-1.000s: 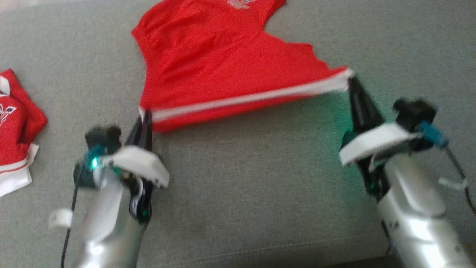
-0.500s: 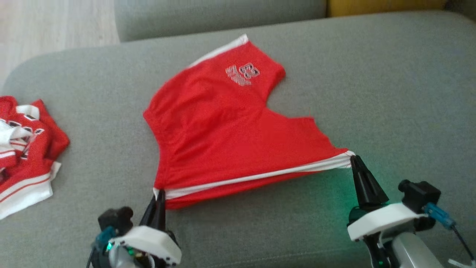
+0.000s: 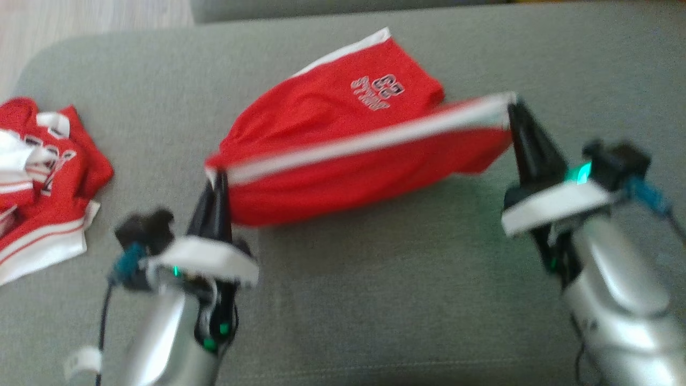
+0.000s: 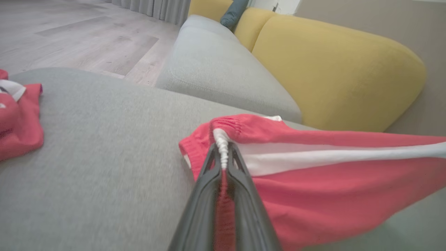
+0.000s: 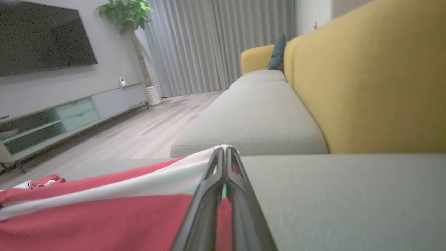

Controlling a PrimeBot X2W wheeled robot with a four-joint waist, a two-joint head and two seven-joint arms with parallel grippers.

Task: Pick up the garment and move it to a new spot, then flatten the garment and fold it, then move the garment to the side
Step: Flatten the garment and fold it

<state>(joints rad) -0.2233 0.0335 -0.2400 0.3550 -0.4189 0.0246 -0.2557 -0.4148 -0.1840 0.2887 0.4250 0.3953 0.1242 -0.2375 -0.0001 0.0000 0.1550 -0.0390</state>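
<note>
The garment [image 3: 343,123] is a pair of red shorts with a white side stripe and a printed logo, on the grey sofa seat [image 3: 375,279]. My left gripper [image 3: 217,179] is shut on its waistband corner [image 4: 221,144]. My right gripper [image 3: 512,107] is shut on the leg-hem end of the stripe [image 5: 223,153]. The striped edge is stretched taut between the two grippers and held above the seat. Red cloth hangs below the stripe, over the part with the logo that lies on the cushion.
A second red-and-white garment [image 3: 37,182] lies crumpled at the seat's left end. A yellow backrest [image 4: 331,73] rises behind the cushions. Wooden floor [image 4: 76,38] lies past the sofa's left edge. Grey cushion stretches in front of the shorts.
Both grippers have lifted the striped edge and carried it away from me, over the lower half of the shorts. The head camera has shifted between frames.
</note>
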